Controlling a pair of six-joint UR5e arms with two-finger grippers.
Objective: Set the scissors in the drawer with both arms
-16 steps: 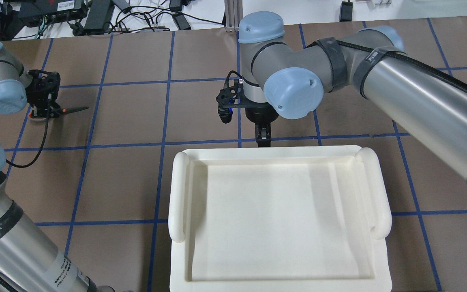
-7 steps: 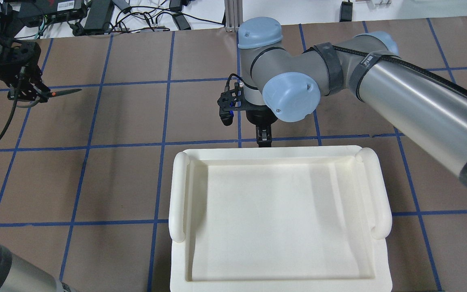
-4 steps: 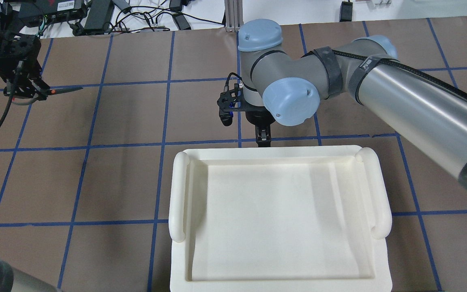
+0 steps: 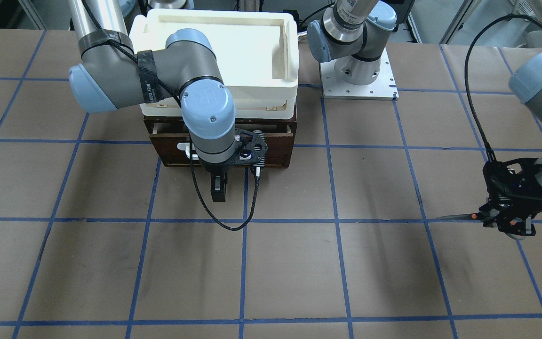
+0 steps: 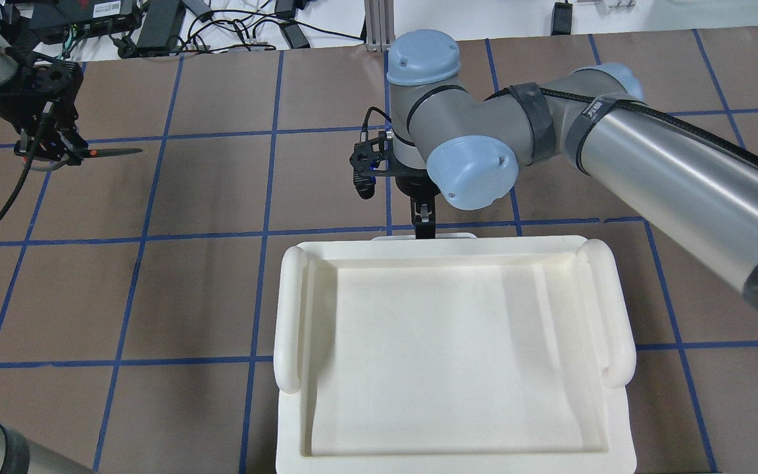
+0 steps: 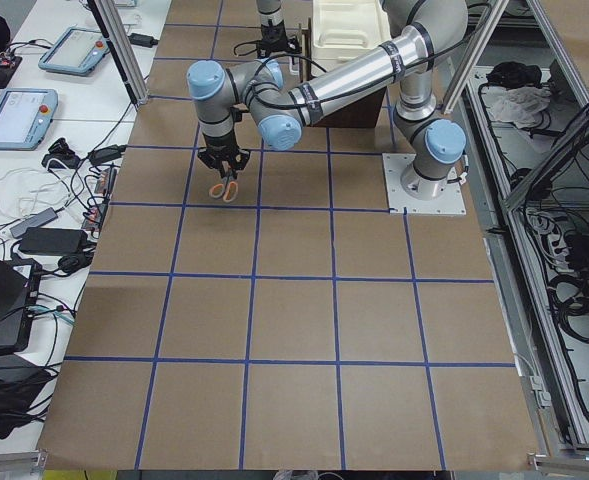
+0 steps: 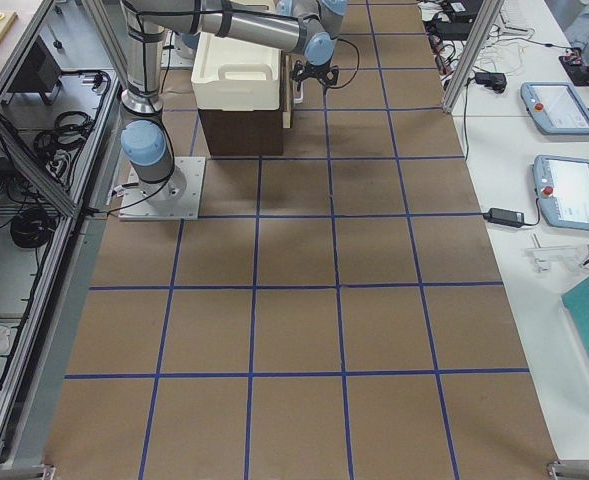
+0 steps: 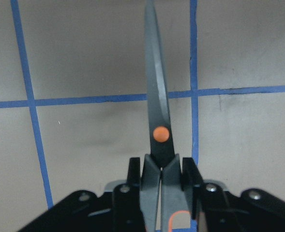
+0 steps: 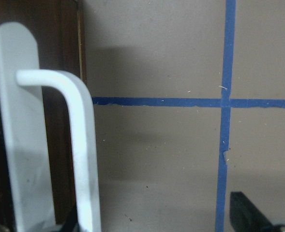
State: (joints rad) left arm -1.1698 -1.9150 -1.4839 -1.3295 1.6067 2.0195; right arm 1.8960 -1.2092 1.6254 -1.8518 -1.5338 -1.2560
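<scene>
Since the left hand is clenched on the scissors just behind the orange pivot, the pair sits at the robot's far left, apparently lifted off the tabletop. Blades level, closed.

Key relation: the drawer lies well apart, toward the robot's right. The blades point that way. Their long axis runs roughly parallel to the drawer front, so I judge little turning is needed before a lay-in.

Right hand is the nearer one to the drawer. It points down at the front, released and spread. One finger seems tucked behind the white bar handle; the other finger stands out in front. Not clamped on the bar.

Drawer front faces away from the robot's base. Pale side walls show behind it, so I judge it partly drawn.

Edges: the cream tray sits on top and covers the drawer's housing. The opening will only be reachable once it is pulled past the tray's far edge.

Room: the right arm's cable loops in front of the drawer, in the pull path and on the scissors' approach.
</scene>
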